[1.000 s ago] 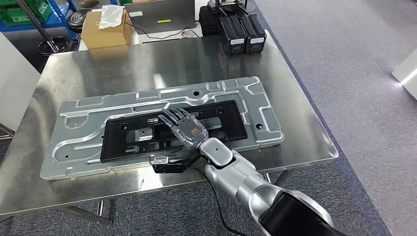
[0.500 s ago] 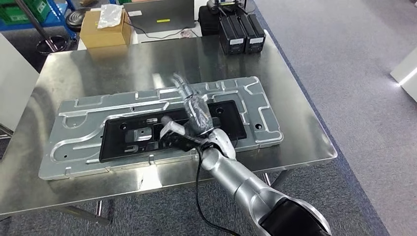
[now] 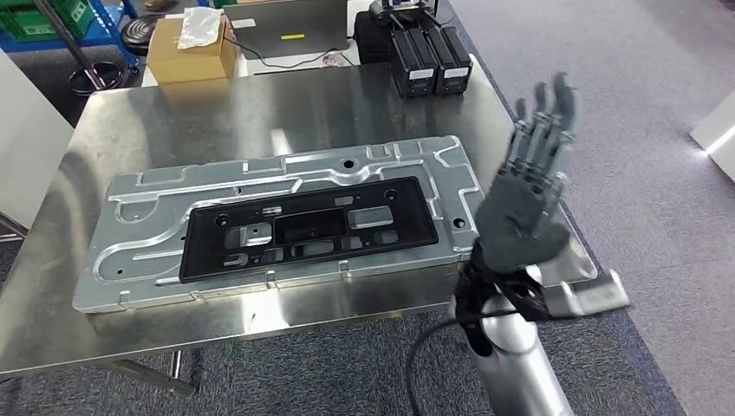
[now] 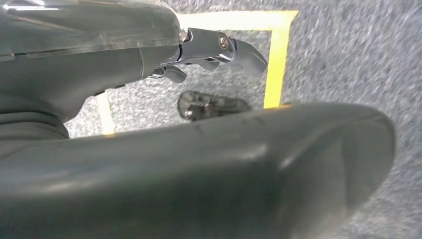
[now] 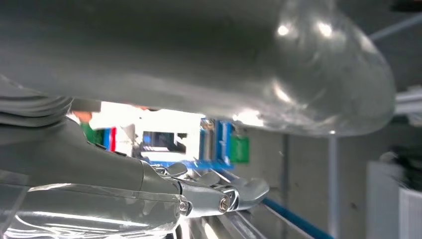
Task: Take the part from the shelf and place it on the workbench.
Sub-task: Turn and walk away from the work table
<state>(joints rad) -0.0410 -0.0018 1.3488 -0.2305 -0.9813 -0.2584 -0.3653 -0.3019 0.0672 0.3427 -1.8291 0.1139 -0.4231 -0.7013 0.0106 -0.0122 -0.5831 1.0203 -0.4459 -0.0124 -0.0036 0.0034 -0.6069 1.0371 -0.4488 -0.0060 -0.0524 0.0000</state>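
The black frame (image 3: 308,230) lies flat on the bench (image 3: 260,104) mid-frame; right hand (image 3: 524,204), lower right, fingers apart, empty.

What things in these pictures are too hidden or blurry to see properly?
- Head view: the right hand is raised and motion-blurred; its palm faces the camera.
- Head view: the laptop and the green bins are cut off by the top edge.
- Left wrist view: the left hand is mostly hidden by its grey cover; a small dark thing on the floor is too blurred to name.
- Right wrist view: the room behind is blurred.
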